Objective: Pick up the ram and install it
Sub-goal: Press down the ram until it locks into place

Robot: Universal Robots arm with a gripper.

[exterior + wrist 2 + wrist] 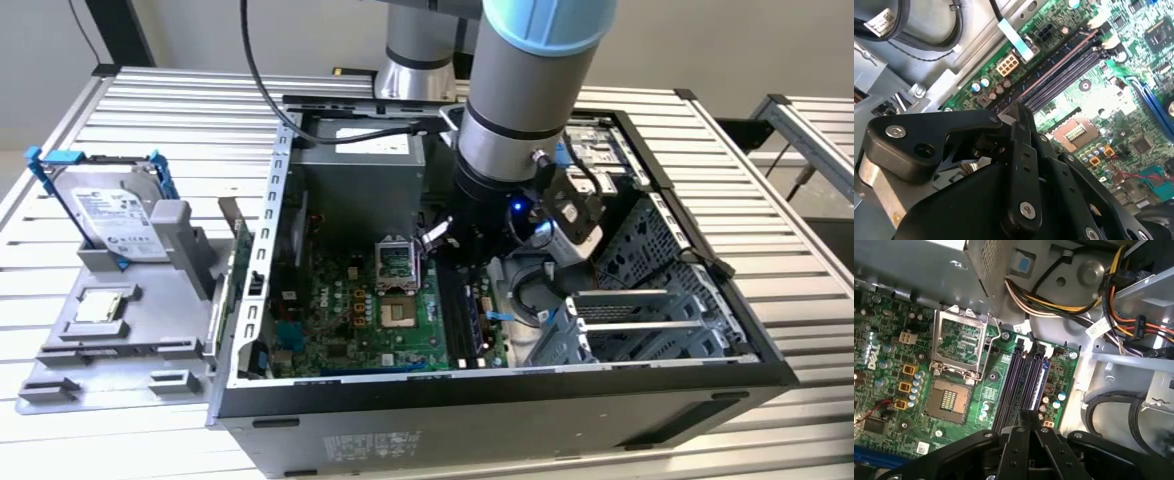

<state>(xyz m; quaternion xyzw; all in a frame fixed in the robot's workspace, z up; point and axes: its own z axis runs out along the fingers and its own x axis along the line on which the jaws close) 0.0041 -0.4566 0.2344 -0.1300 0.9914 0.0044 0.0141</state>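
four long black slots (1026, 385) (glossy ridges) under matte claw (1026, 427).

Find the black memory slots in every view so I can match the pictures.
Exterior view: the memory slots lie to the exterior view's right of the CPU socket.
First wrist view: the slots run alongside the socket.
Second wrist view: the slots run alongside the socket.
Shared landmark: the CPU socket.
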